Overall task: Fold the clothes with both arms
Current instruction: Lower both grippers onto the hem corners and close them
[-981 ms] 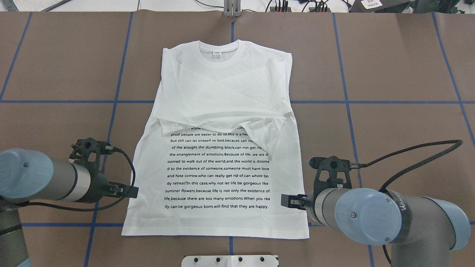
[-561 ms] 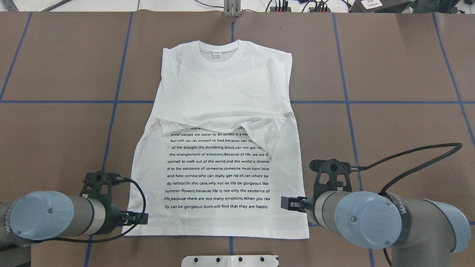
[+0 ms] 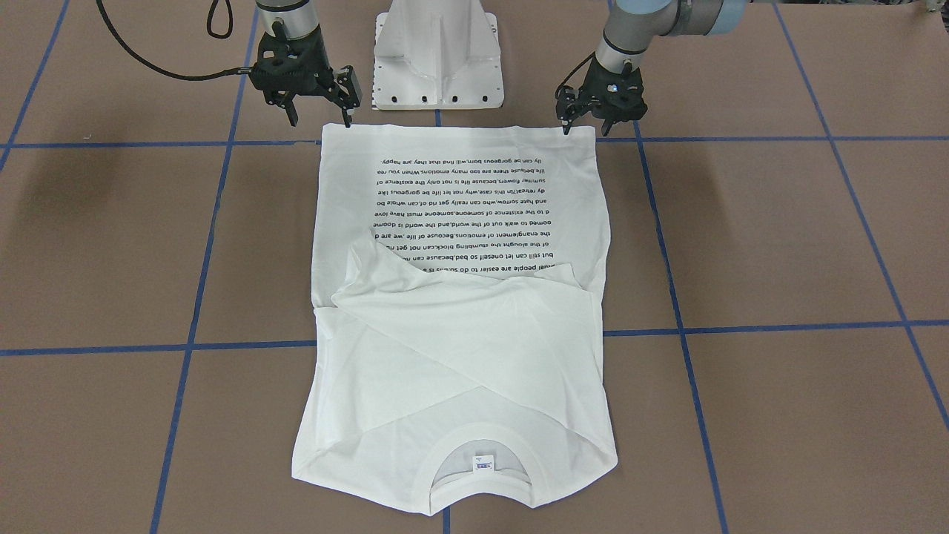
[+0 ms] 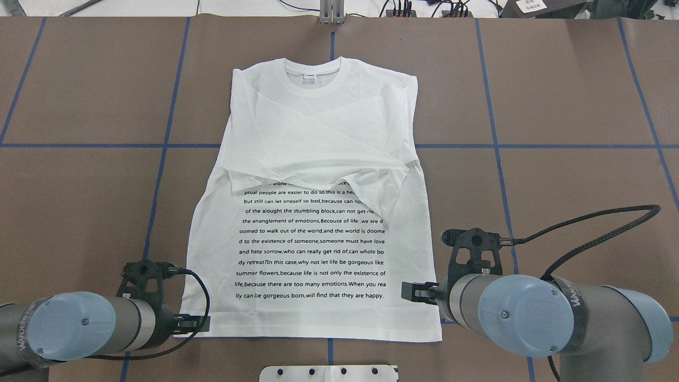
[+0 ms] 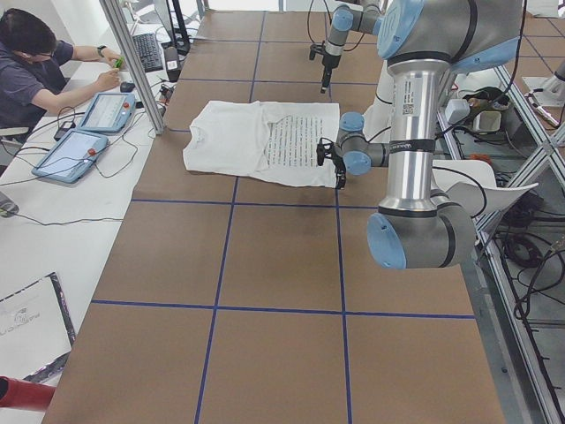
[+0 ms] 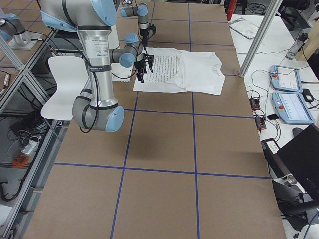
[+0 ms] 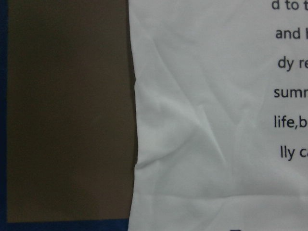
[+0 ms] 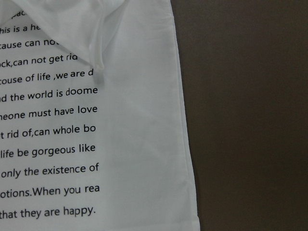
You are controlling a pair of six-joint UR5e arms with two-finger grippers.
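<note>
While the T-shirt (image 4: 313, 249) lies flat on the table (image 4: 557, 106), sleeves crossed over its chest, its two hem corners sit just beneath the left gripper (image 3: 586, 132) and right gripper (image 3: 320, 122). Both hover with fingers spread, holding nothing. A pinch that misses a corner, or catches only one layer, would likely skew the fold.

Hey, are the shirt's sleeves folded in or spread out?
Folded in. Both sleeves lie crossed over the chest of the shirt; neither sticks out sideways.
</note>
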